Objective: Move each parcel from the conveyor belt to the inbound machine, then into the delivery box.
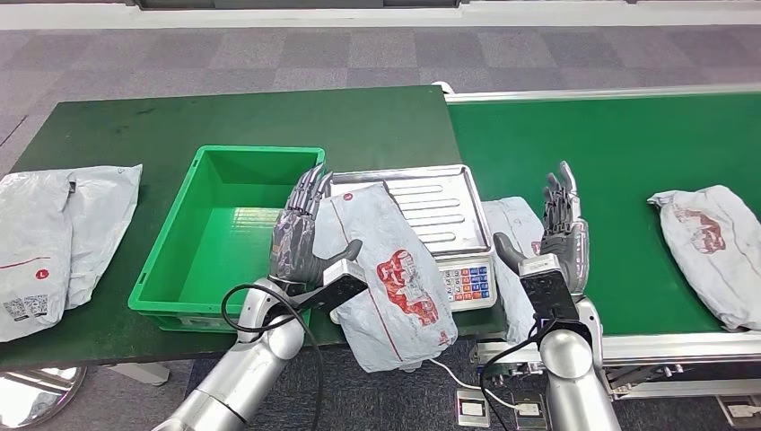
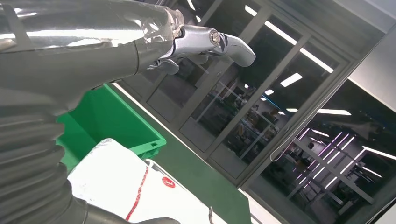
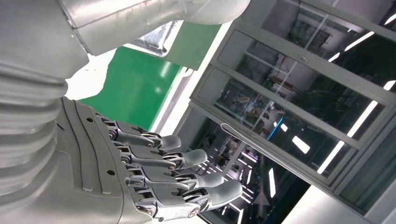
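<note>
Parcel point(image 1: 395, 269) on scale (beside bin point(image 1: 179, 260))

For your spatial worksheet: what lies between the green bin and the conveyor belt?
In the head view, the weighing scale sits between the green bin and conveyor belt, with a grey parcel resting on it.

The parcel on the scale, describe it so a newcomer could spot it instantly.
Find the steel weighing scale between the green bin and the conveyor belt. The grey parcel leans across its front left corner, beside the left hand. Unlike the others, it is resting on the scale.
</note>
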{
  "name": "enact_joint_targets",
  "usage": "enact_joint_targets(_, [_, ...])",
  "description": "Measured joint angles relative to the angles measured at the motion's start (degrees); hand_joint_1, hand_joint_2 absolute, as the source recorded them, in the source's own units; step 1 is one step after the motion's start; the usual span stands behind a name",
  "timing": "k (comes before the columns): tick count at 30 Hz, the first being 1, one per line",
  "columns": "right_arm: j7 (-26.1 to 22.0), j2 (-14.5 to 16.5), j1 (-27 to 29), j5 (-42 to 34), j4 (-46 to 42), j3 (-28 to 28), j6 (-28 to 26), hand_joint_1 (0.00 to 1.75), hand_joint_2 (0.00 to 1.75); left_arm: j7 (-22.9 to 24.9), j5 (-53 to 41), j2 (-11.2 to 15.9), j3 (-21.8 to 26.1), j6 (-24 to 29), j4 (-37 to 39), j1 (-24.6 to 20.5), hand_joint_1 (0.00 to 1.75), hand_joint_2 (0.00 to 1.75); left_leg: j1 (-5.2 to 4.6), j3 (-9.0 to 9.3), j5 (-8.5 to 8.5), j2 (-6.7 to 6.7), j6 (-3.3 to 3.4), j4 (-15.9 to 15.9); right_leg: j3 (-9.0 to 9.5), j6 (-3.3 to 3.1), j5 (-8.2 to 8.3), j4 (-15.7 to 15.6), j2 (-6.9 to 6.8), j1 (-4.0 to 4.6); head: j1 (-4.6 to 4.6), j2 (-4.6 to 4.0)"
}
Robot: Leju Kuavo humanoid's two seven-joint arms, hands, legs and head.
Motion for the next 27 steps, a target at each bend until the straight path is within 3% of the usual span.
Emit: enact_joint_targets(27, [0.0,0.0,0.0,0.0,0.1,0.2,0.0,0.0,1.75,0.0,0.0,0.1,0.1,0.0,-0.1,0.1,0.0,1.75,0.0,0.0,0.0,0.0,0.0,0.0,0.0,0.0,0.0,0.0,0.0,0.0,0.0,0.0])
